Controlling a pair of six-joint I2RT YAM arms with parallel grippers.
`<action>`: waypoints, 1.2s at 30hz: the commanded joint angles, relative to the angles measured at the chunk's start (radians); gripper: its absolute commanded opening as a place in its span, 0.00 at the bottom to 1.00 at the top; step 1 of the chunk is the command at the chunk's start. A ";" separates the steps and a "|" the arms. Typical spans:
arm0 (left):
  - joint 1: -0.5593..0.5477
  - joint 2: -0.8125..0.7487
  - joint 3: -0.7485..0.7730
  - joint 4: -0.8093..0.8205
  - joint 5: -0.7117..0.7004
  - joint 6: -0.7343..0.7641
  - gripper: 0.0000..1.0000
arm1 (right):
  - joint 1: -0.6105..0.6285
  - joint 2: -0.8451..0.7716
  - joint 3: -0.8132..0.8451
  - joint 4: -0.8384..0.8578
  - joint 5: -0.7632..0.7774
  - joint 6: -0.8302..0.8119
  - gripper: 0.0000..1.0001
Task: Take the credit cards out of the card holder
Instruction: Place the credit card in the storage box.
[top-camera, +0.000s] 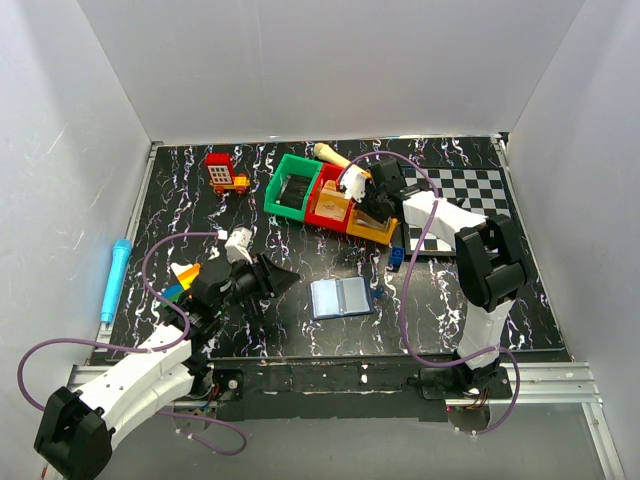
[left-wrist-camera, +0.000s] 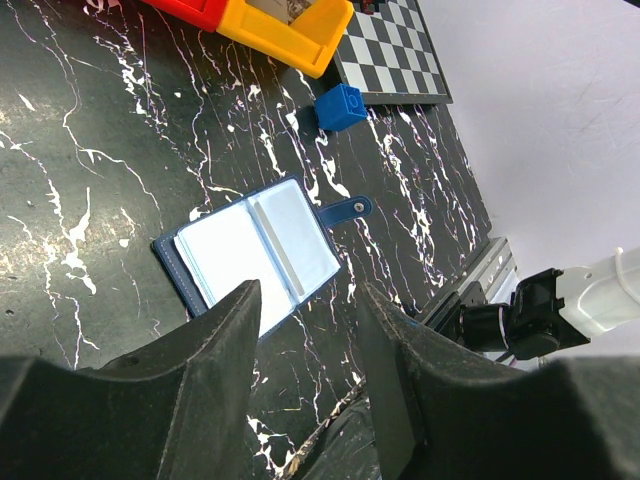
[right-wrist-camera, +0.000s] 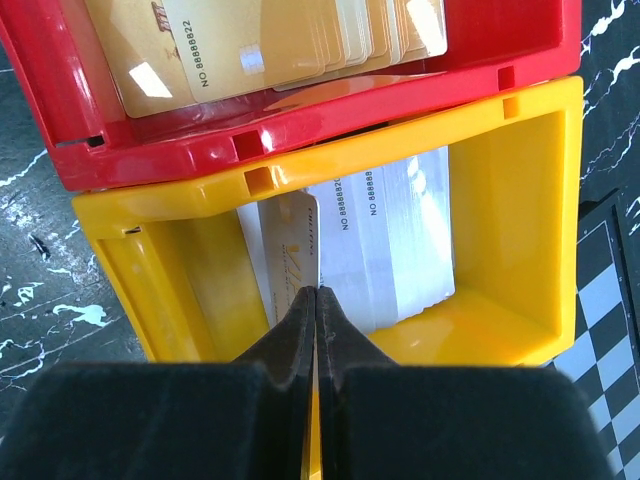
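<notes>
Right hand (right-wrist-camera: 316, 298) is clenching a silver card (right-wrist-camera: 288, 245) over the yellow bin (right-wrist-camera: 520, 200), so the drop-off step is looking underway. Card holder (left-wrist-camera: 250, 250) is lying open on the counter (left-wrist-camera: 100, 150), near side of that bin; left hand (left-wrist-camera: 308, 300) is pointing at it, released. Next: unclench, letting the card drop in.

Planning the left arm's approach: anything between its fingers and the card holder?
Nothing. In the top view only bare marbled table separates the left gripper from the open card holder; the left wrist view shows the holder just past the open fingers.
</notes>
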 joint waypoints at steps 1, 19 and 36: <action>0.005 -0.002 -0.004 0.001 0.002 0.010 0.43 | 0.003 0.006 -0.015 -0.008 0.047 -0.025 0.01; 0.005 0.015 -0.003 0.001 0.013 0.012 0.50 | 0.014 0.021 0.002 0.011 0.093 -0.002 0.07; 0.005 0.013 -0.004 0.001 0.010 0.009 0.52 | 0.015 0.006 0.042 0.024 0.121 0.051 0.29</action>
